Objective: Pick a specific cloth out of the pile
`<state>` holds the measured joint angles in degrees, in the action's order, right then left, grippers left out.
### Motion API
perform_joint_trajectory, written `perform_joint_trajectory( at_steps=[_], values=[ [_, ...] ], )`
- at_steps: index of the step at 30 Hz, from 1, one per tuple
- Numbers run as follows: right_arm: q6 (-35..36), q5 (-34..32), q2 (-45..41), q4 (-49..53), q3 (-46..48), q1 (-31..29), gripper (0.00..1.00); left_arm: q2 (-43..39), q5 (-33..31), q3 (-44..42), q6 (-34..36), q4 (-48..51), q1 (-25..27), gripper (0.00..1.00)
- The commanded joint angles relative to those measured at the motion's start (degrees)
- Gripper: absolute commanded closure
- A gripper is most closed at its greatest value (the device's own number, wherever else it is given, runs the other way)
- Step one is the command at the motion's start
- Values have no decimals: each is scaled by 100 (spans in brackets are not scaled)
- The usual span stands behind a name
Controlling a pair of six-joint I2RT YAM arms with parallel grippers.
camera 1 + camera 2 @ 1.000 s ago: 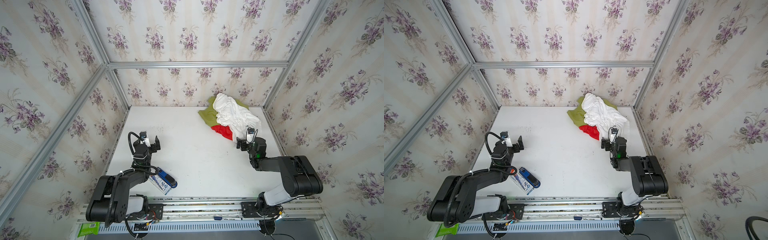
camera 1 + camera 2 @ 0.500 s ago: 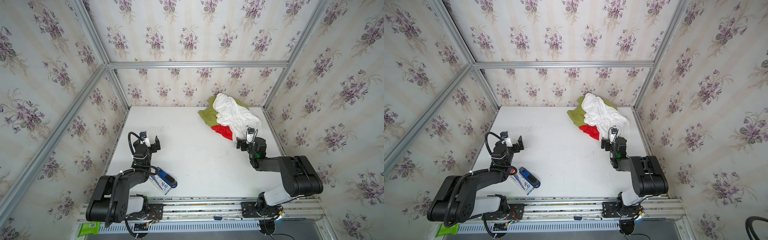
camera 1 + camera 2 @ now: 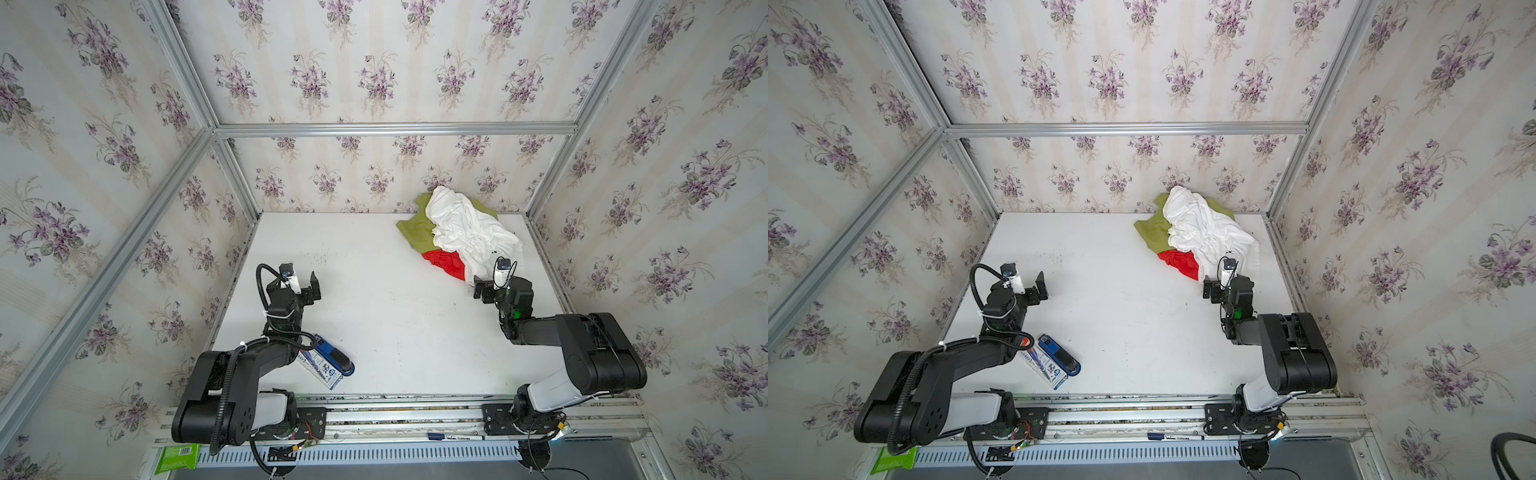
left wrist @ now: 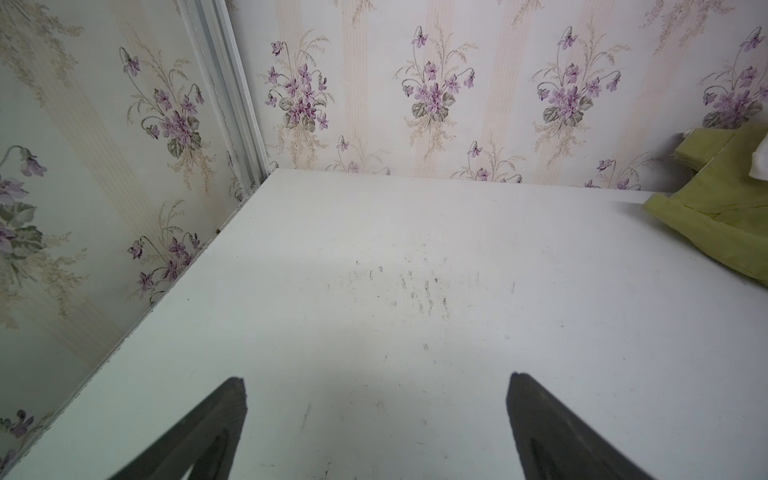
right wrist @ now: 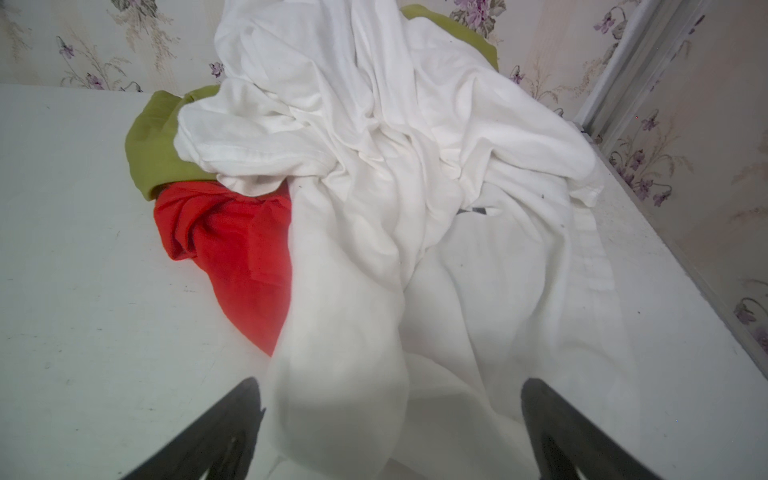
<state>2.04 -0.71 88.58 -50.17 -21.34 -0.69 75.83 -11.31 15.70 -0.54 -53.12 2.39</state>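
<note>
The pile lies at the table's back right corner. A large white cloth covers most of it, over an olive-green cloth. The bright red cloth sticks out at the pile's front left, partly under the white one. My right gripper is open at the pile's near edge, a fold of white cloth lying between its fingers, ungripped; the red cloth lies just beside it. My left gripper is open over bare table at the left, empty.
A blue stapler and a small printed box lie by the left arm near the front edge. Papered walls with metal posts close in the table on three sides. A marker rests on the front rail.
</note>
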Motion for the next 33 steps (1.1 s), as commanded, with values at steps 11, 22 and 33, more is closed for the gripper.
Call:
perform_joint_trajectory(
  at_steps=[11, 22, 33],
  values=[
    [164, -538, -86, -710, 227, -277, 0, -302, -238, 30, 36, 148, 111, 0],
    [398, -407, -929, 167, 161, -413, 0, -1439, -545, 578, -144, 1782, 227, 0],
    [-167, -1021, -1874, 2790, -868, -892, 0, -1164, -477, 2308, -1637, 4557, 570, 0]
  ],
)
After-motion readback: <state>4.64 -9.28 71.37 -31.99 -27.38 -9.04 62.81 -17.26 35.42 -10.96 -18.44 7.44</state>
